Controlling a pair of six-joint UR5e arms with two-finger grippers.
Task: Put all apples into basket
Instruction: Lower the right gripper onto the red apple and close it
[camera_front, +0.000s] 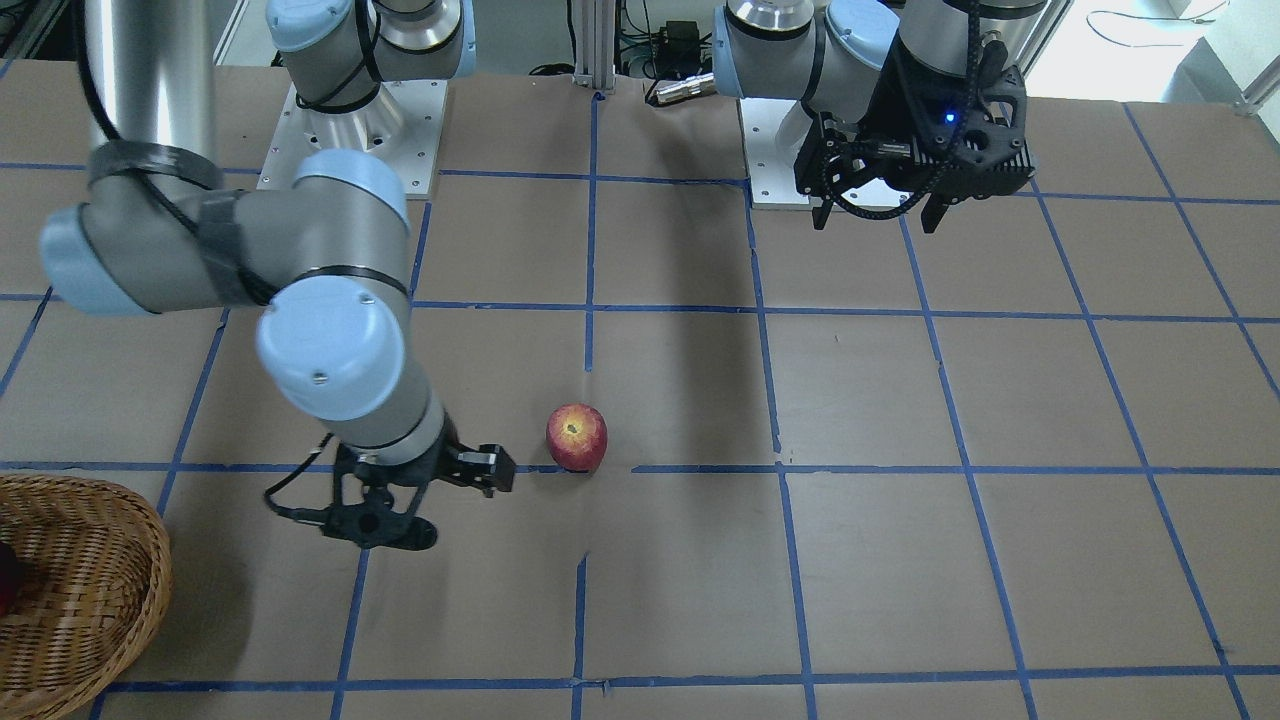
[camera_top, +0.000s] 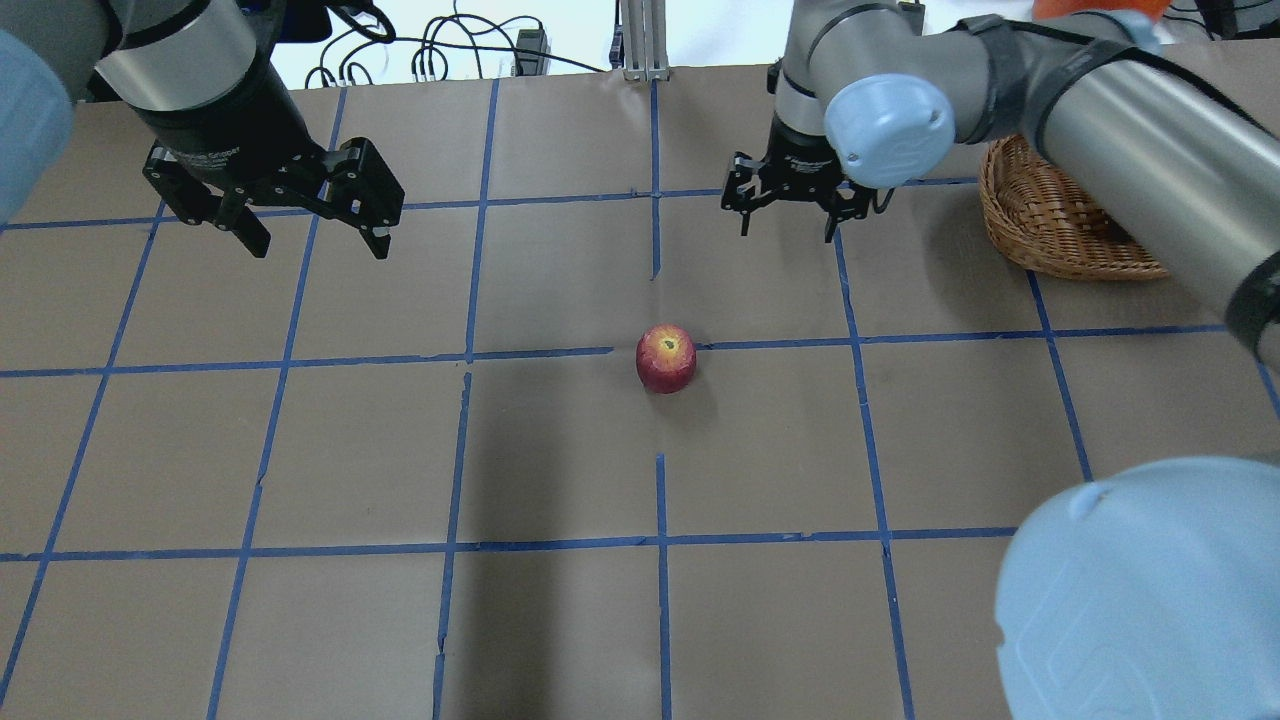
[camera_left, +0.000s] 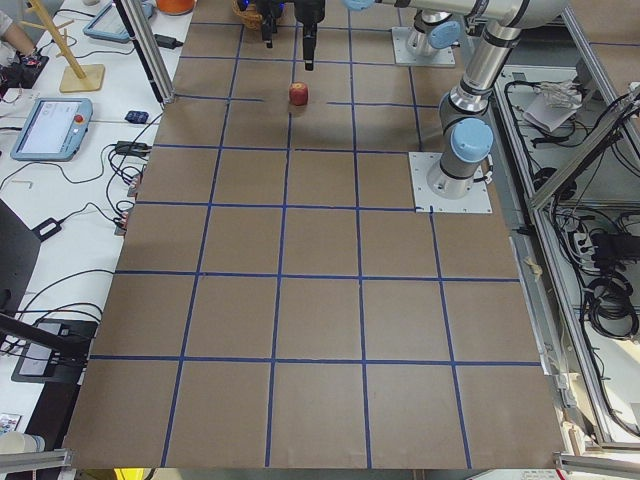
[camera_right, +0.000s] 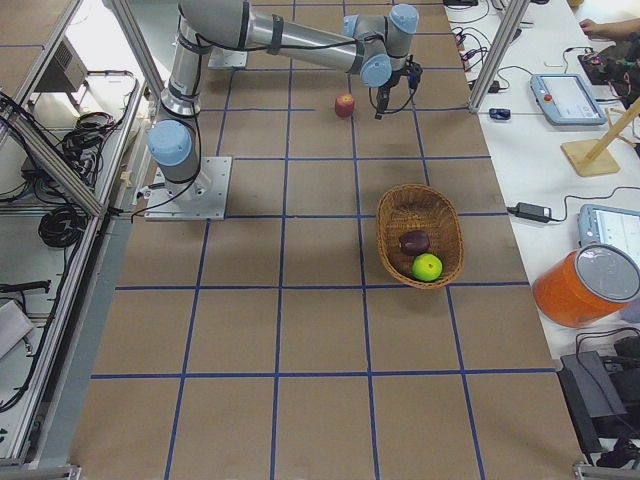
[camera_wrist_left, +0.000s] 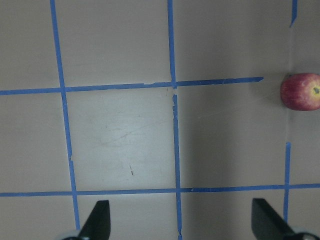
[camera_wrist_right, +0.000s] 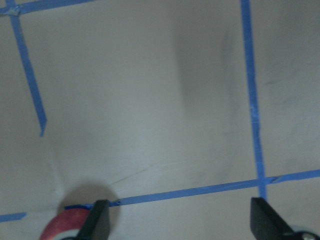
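A red apple with yellowish blush (camera_top: 666, 357) stands alone near the table's middle; it also shows in the front view (camera_front: 577, 437) and at the right edge of the left wrist view (camera_wrist_left: 301, 91). My right gripper (camera_top: 787, 232) is open and empty, hovering just beyond the apple toward the basket side; the apple's top shows at the bottom left of the right wrist view (camera_wrist_right: 62, 227). My left gripper (camera_top: 318, 245) is open and empty, high over the table's left part. The wicker basket (camera_right: 395, 215) holds the maroon apple (camera_right: 414, 241) and the green apple (camera_right: 427, 266).
The table is brown with a blue tape grid (camera_top: 470, 355). The basket (camera_top: 1050, 225) lies at the far right, partly hidden by my right arm (camera_top: 1130, 120). The arm bases (camera_front: 350, 130) stand at the robot's edge. Tablets and an orange jar (camera_right: 585, 285) sit beyond the table's edge.
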